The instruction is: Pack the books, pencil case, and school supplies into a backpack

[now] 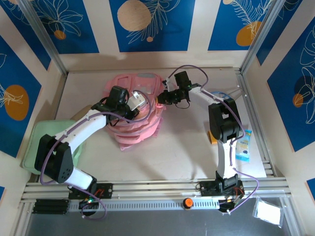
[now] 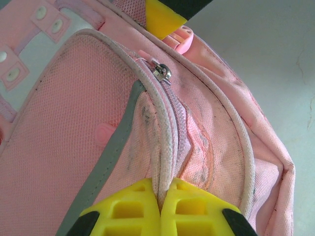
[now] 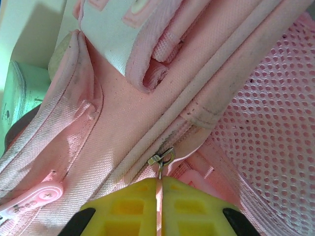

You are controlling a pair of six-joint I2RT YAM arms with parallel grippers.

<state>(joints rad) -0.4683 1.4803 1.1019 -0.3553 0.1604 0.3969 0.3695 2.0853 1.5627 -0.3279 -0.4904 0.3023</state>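
The pink backpack point(image 1: 134, 129) lies mid-table, with my left gripper over its middle and my right gripper at its right side. My left gripper point(image 1: 134, 104) is shut on the backpack's white piped rim point(image 2: 162, 162) beside a zipper track; a metal slider point(image 2: 161, 72) sits further along that seam. My right gripper point(image 1: 160, 97) is shut on the thin pull of another zipper slider point(image 3: 162, 158), next to the mesh side pocket point(image 3: 275, 118). A pink rubber pull tab point(image 3: 30, 198) hangs at the lower left. A small tan item point(image 1: 78, 116), perhaps the pencil case, peeks out by the left arm. The books are hidden.
A pale green tray point(image 1: 40, 143) sits at the left edge. A blue-and-white packet point(image 1: 243, 147) and a small orange item point(image 1: 212, 140) lie by the right arm. Metal frame rails border the table. A white packet point(image 1: 268, 212) lies off the front right.
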